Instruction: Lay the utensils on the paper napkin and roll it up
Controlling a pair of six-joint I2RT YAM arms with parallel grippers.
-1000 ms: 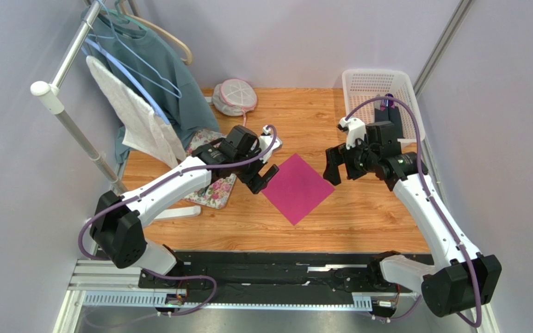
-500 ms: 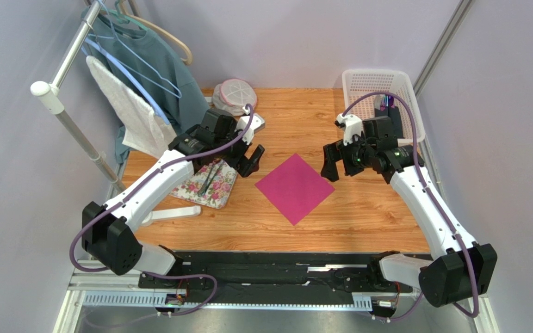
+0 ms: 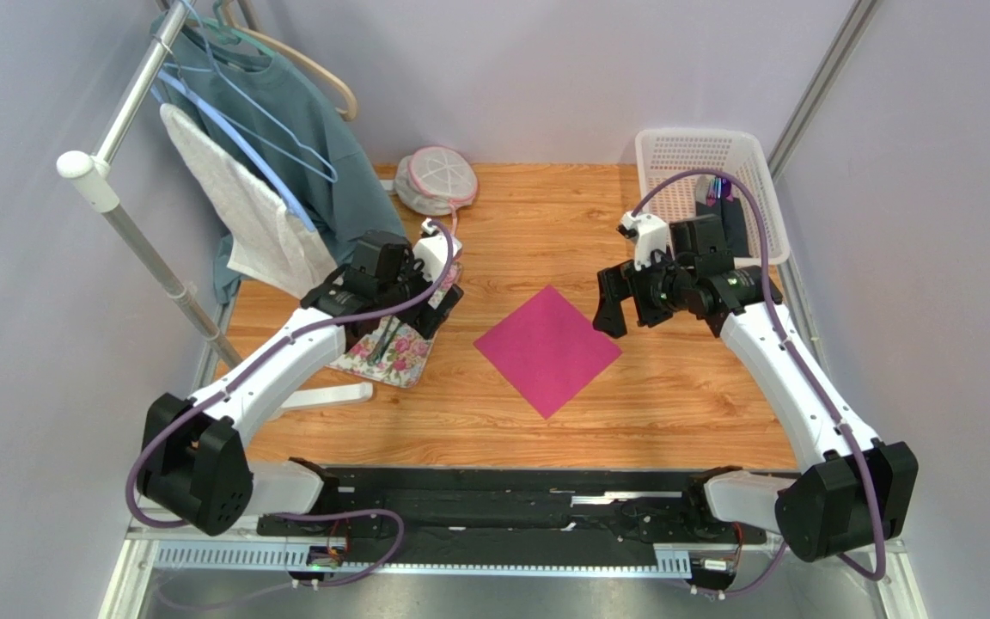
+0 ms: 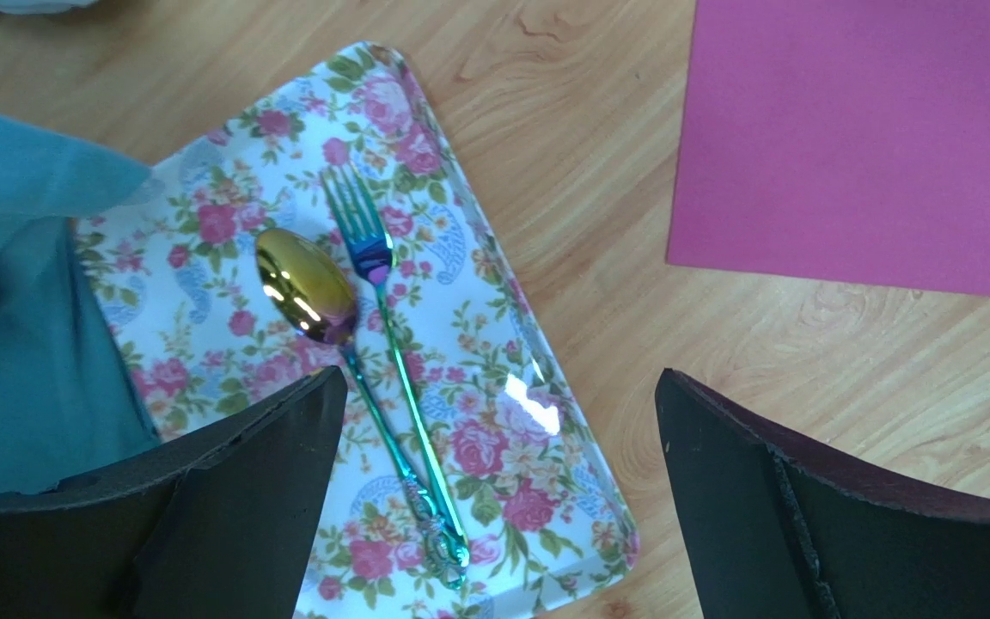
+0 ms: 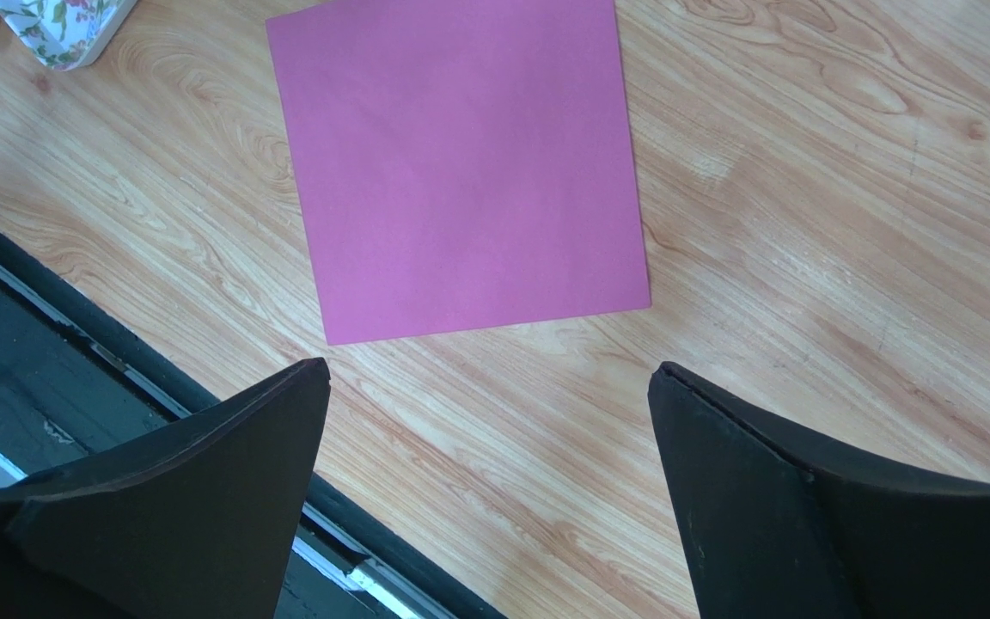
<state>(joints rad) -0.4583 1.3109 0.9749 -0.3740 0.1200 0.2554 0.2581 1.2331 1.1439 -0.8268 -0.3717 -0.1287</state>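
Observation:
The magenta paper napkin [image 3: 548, 350] lies flat on the wooden table, a corner towards me; it also shows in the left wrist view [image 4: 862, 129] and the right wrist view [image 5: 462, 161]. The spoon [image 4: 309, 286], with a gold bowl, and the fork [image 4: 391, 361], with iridescent green-blue handles, lie side by side on a floral tray [image 4: 513, 426] left of the napkin. My left gripper [image 3: 440, 299] [image 4: 500, 387] hovers open and empty over the tray [image 3: 391, 361], above the handles. My right gripper [image 3: 617, 299] [image 5: 490, 374] is open and empty above the napkin's right side.
A clothes rack [image 3: 113, 194] with a teal garment and white towel stands at the left. A round mesh item [image 3: 436, 178] lies at the back. A white basket [image 3: 707, 161] is at the back right. A black rail [image 3: 513, 490] runs along the near edge.
My left gripper has moved left, from the napkin's left corner to above the floral tray. The right gripper has stayed almost in place. The napkin has not moved.

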